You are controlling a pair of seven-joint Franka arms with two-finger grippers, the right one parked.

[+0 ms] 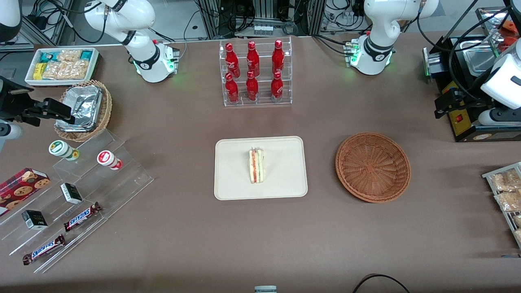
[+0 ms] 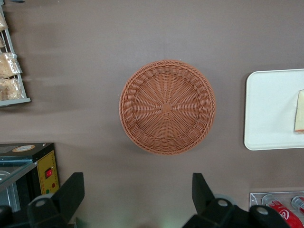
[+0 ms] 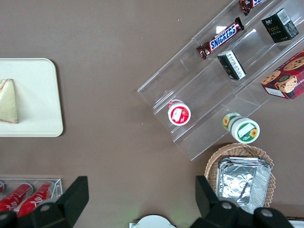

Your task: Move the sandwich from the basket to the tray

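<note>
The sandwich (image 1: 256, 165) lies on the cream-white tray (image 1: 285, 183) at the middle of the table, its striped cut edge up. The reddish-brown wicker basket (image 1: 372, 167) stands beside the tray toward the working arm's end, and nothing is in it. My left gripper (image 1: 441, 106) hangs raised, farther from the front camera than the basket, next to a black appliance. In the left wrist view the gripper (image 2: 137, 183) is open and holds nothing. That view also shows the basket (image 2: 167, 107), the tray's end (image 2: 270, 109) and a corner of the sandwich (image 2: 299, 111).
A clear rack of red bottles (image 1: 256, 73) stands farther back than the tray. The black appliance (image 1: 472, 101) and a wire rack of snack packets (image 1: 506, 191) sit at the working arm's end. Acrylic steps with snacks (image 1: 81, 183), a foil-lined basket (image 1: 83, 110) and a white bin (image 1: 61, 65) lie toward the parked arm's end.
</note>
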